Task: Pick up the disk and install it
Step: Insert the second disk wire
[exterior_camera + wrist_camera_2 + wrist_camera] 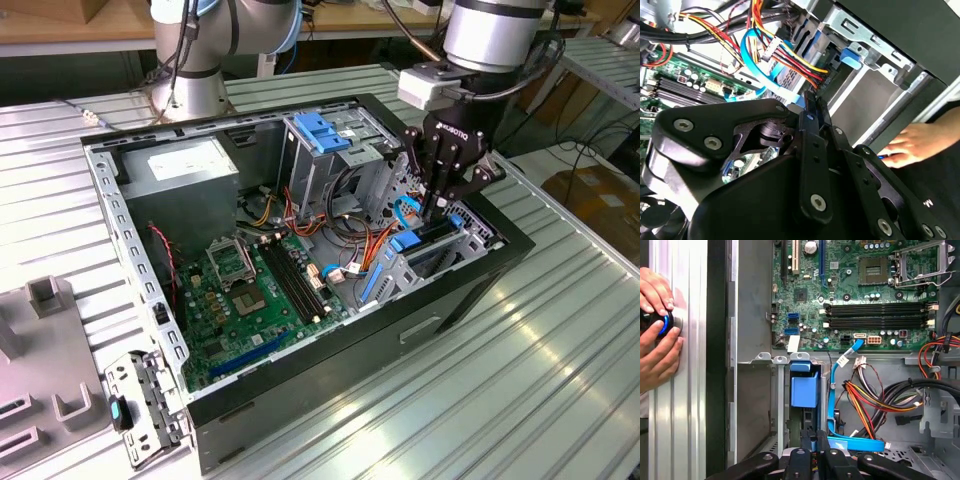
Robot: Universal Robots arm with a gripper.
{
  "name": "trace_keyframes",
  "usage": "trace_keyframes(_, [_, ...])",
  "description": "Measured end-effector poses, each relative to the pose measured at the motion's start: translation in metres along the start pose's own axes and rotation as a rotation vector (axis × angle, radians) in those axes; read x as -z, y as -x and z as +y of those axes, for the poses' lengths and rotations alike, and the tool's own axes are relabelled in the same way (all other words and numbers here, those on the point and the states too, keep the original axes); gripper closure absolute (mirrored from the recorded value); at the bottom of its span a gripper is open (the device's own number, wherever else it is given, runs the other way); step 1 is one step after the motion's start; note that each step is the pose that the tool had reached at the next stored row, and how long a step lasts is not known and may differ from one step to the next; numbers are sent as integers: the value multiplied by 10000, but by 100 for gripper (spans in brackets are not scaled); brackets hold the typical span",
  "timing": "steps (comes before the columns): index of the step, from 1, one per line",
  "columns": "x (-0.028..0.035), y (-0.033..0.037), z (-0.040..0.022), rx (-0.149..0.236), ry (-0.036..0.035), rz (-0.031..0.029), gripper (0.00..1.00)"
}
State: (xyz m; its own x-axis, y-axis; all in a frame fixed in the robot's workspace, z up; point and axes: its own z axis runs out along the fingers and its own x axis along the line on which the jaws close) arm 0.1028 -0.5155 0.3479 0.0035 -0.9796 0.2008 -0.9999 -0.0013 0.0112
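Claw: I see my claw [437, 205] lowered into the open computer case [240, 390], its fingers [810, 437] drawn together on the upper edge of the disk [804, 390].
Disk: it sits directly under the claw, standing on edge in the drive bay [875, 75], with its blue rail and tab showing just past the fingertips.
Long axis: as I judge it, it runs straight on from the claw down into the bay, so claw and slot are in line.
Cables: a flat blue cable [832, 390] and a coloured wire bundle [865, 407] lie just beside the disk.
Further out: a person's hands [657, 335] rest on the ribbed surface [560, 330], well apart from the claw.
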Motion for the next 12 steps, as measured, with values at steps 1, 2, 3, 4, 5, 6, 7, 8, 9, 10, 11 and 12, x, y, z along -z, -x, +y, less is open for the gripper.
trace_keyframes(1, [-4,-10,0,1,0,-81,84])
trace_keyframes(2, [-10,-25,0,2,-1,-185,84])
trace_keyframes(3, [-15,-39,0,3,-1,-274,84])
trace_keyframes(4, [-22,-64,0,5,-2,-405,84])
trace_keyframes(5, [-27,-87,0,6,-2,-503,84])
trace_keyframes(6, [-29,-98,0,6,-2,-538,84])
trace_keyframes(7, [-29,-100,0,6,-2,-543,84])
trace_keyframes(8, [-30,-101,0,6,-2,-544,84])
trace_keyframes(9, [-30,-103,0,6,-4,-544,84])
trace_keyframes(10, [-31,-107,-1,6,-12,-552,84])
trace_keyframes(11, [-32,-112,-1,5,-18,-579,84])
trace_keyframes(12, [-35,-124,0,4,-20,-646,84])
